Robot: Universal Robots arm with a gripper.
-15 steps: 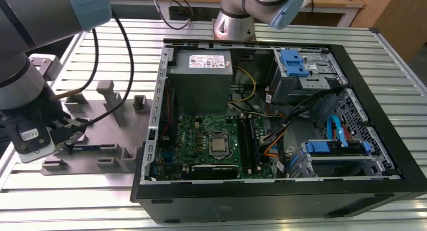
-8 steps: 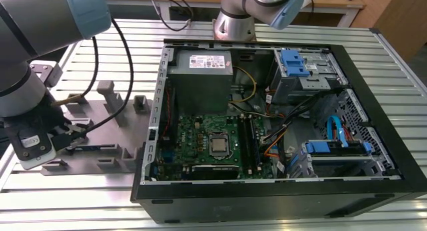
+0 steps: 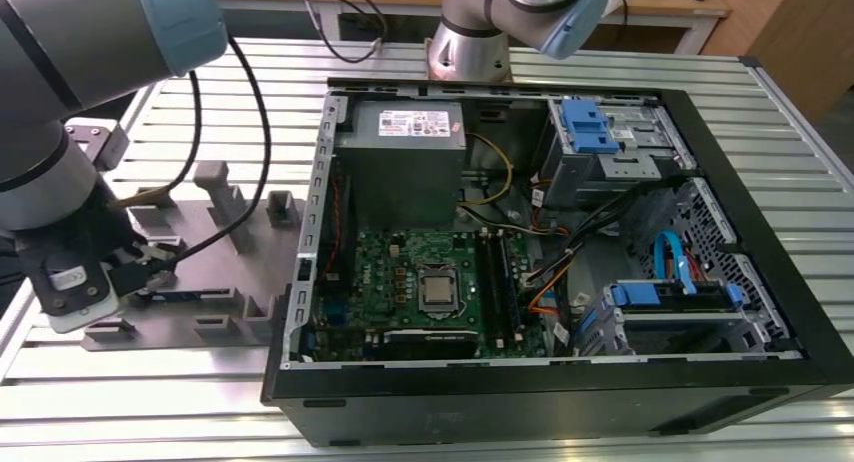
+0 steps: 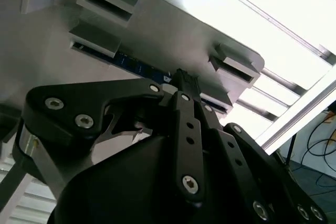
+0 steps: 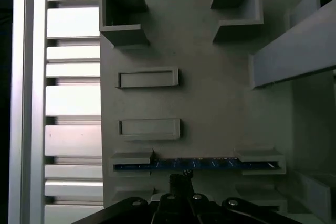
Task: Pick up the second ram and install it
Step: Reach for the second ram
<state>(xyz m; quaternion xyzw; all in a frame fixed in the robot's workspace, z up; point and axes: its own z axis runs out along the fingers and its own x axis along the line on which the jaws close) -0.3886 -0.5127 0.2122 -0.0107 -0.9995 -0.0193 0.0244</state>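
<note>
My gripper [image 4: 184, 80] is clenched on the second ram [image 5: 220, 164], which stands on edge in a grey holder [image 5: 210, 103] on the counter [image 5: 73, 98].

light: bright, even, from above | glare: table slats [image 4: 273, 9] blown white in the second wrist view | shadows: soft, darkest inside the computer case [image 3: 534, 397]

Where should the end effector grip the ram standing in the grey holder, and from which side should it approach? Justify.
Grip the second ram at mid-length, across its flat faces, coming from above its exposed long edge. It stands on edge in the holder, both ends tucked in brackets, so only the middle is free.
</note>
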